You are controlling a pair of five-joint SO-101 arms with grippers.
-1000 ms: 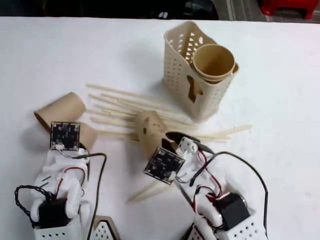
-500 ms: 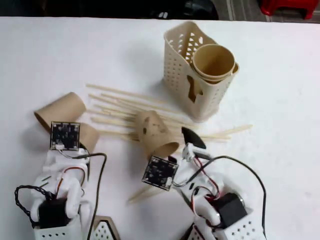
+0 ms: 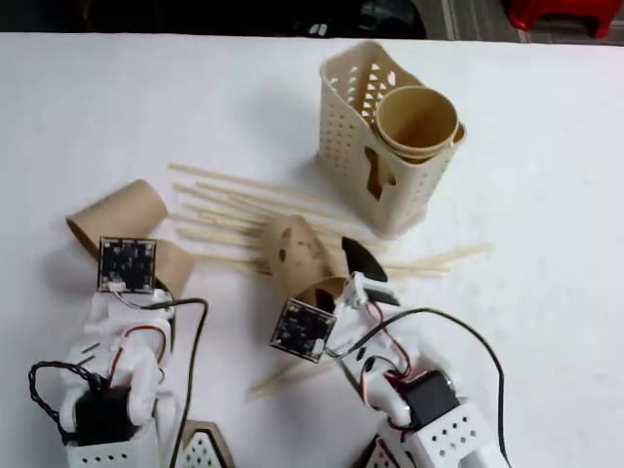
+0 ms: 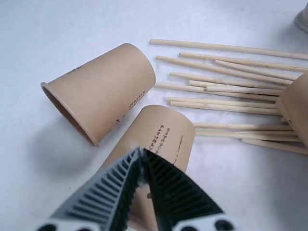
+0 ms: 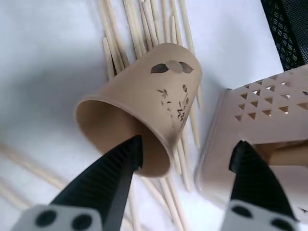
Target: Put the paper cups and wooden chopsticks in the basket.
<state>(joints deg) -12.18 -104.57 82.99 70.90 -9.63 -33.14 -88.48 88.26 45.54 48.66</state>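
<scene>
White table (image 3: 117,97) bears scattered chopsticks (image 3: 234,200) and a tipped cup (image 5: 149,96); right gripper (image 5: 188,147) has fingers spread, one inside its mouth. Next, I'd judge: pinch the rim, carry it to the basket (image 3: 366,136). Meanwhile left gripper (image 4: 143,154) has fingers pressed together.

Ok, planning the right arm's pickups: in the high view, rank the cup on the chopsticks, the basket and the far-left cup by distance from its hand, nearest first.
1. Tipped brown paper cup on the wooden chopsticks, at the right hand.
2. Cream perforated plastic basket, standing beyond.
3. Brown paper cup lying far left.
</scene>
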